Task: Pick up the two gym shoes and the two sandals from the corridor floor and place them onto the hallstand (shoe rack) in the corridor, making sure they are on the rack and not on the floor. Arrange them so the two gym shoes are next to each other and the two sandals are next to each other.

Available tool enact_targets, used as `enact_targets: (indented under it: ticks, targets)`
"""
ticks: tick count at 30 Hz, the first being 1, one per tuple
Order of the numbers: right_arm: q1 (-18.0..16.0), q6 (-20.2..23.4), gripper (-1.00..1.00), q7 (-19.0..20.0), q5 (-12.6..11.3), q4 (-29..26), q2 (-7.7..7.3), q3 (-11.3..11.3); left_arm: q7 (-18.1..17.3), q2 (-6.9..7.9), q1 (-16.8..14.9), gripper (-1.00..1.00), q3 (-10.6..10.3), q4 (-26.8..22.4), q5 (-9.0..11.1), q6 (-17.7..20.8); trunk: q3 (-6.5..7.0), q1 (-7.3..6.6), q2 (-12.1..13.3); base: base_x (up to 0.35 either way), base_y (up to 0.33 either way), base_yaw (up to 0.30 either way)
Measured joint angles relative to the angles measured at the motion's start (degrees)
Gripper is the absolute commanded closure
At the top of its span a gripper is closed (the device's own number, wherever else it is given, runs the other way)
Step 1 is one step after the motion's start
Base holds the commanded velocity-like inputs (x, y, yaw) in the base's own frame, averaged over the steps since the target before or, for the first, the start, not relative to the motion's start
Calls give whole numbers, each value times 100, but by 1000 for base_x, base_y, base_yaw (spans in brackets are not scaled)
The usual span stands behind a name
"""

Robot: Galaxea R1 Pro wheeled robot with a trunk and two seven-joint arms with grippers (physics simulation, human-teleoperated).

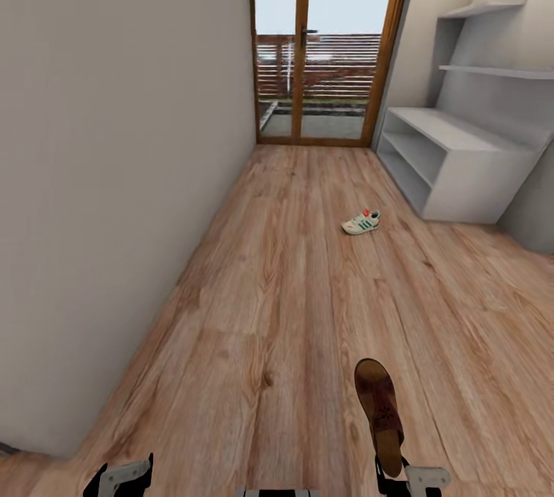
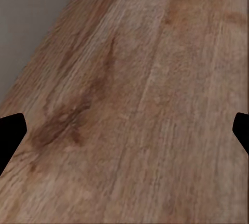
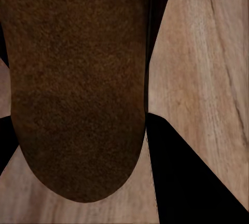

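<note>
One gym shoe [image 1: 361,222], white with green stripes and a red patch, lies on the corridor floor [image 1: 292,305] a little in front of a light grey shelving unit [image 1: 462,166]. This unit has a low two-tier bench and two staggered shelves; the picture's edge cuts off the wall above it. My right gripper [image 1: 396,475] is shut on a brown sandal [image 1: 381,408] that sticks out forward above the floor. The sandal's brown surface [image 3: 78,78] sits between the dark fingers [image 3: 187,177]. My left gripper [image 2: 124,130] is open over bare planks.
A plain grey wall [image 1: 115,174] runs along the left side. A wood-framed glass door [image 1: 327,43] closes the far end of the corridor. The grey unit's bench top [image 1: 454,131] is bare.
</note>
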Motion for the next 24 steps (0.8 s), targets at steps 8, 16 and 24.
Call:
enact_targets:
  ticks: [8,16,24]
  targets:
    - [-1,0,100,0,0,1,1,0,0,0,1,-100,5,-1,0,0,0,0,0,330,0,-9]
    - [-1,0,100,0,0,1,1,-2,0,0,1,-100,8,-1,0,0,0,0,0,330,0,0]
    - [-1,0,100,0,0,1,1,-3,0,0,1,-100,7,-1,0,0,0,0,0,329,0,0]
